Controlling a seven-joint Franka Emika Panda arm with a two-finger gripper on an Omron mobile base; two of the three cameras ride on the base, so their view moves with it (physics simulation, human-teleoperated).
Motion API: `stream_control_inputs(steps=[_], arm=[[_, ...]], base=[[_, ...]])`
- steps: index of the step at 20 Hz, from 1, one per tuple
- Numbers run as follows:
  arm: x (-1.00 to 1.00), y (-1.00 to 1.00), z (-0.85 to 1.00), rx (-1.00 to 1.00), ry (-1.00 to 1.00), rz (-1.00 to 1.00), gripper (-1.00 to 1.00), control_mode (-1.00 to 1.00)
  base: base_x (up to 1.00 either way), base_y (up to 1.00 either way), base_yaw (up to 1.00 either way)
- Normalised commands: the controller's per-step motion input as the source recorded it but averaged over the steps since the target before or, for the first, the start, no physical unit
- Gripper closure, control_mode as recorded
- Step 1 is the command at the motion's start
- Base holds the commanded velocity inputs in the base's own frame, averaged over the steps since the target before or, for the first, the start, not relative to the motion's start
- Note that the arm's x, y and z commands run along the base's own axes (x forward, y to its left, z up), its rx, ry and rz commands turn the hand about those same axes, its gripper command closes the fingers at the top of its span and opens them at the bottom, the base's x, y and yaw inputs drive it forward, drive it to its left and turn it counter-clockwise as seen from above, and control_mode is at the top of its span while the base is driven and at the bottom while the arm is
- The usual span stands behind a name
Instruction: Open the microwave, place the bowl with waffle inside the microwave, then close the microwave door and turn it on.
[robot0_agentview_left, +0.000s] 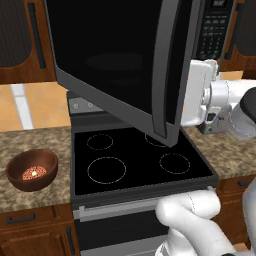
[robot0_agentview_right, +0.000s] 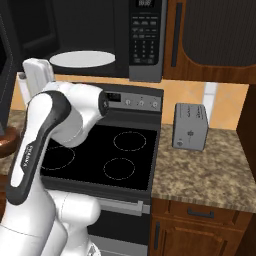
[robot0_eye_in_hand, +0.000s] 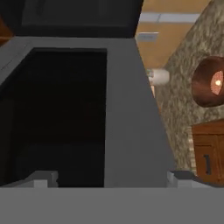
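The microwave (robot0_agentview_right: 100, 35) hangs above the stove, with its white turntable (robot0_agentview_right: 82, 59) exposed. The microwave door (robot0_agentview_left: 115, 60) stands swung out to the left over the stove. My white hand (robot0_agentview_left: 200, 92) sits right of the door's free edge. In the hand view my gripper (robot0_eye_in_hand: 113, 179) is open, with the door's grey frame (robot0_eye_in_hand: 131, 113) close in front and nothing between the fingertips (robot0_eye_in_hand: 43, 179). The reddish-brown bowl (robot0_agentview_left: 32, 170) rests on the counter left of the stove, and the waffle (robot0_agentview_left: 34, 173) lies inside it. The same bowl (robot0_eye_in_hand: 210, 83) appears at the right of the hand view.
The black-topped stove (robot0_agentview_left: 135, 160) lies under the open door. A grey toaster (robot0_agentview_right: 190, 127) stands on the granite counter (robot0_agentview_right: 200, 170) to its right. The keypad (robot0_agentview_right: 146, 40) is on the microwave's right side. Wooden cabinets flank the microwave and run below the counter.
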Motion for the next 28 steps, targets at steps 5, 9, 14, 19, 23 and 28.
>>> stream_control_inputs(steps=[5, 9, 14, 19, 23, 28], arm=[[0.58, 0.74, -0.23, 0.04, 0.15, 0.39, -1.0, -1.0], [0.08, 0.98, -0.19, 0.0, 0.04, 0.35, -1.0, -1.0], [0.0, 1.0, 0.0, 0.0, 0.03, 0.19, -1.0, -1.0], [0.0, 1.0, 0.0, 0.0, 0.01, 0.1, -1.0, -1.0], [0.0, 1.0, 0.0, 0.0, 0.0, 0.07, -1.0, -1.0], [-0.01, 0.74, 0.0, 0.0, -0.06, 0.0, -1.0, -1.0]], base=[[0.0, 0.0, 0.0], [0.0, 0.0, 0.0], [0.0, 0.0, 0.0], [0.0, 0.0, 0.0], [0.0, 0.0, 0.0], [0.0, 0.0, 0.0]])
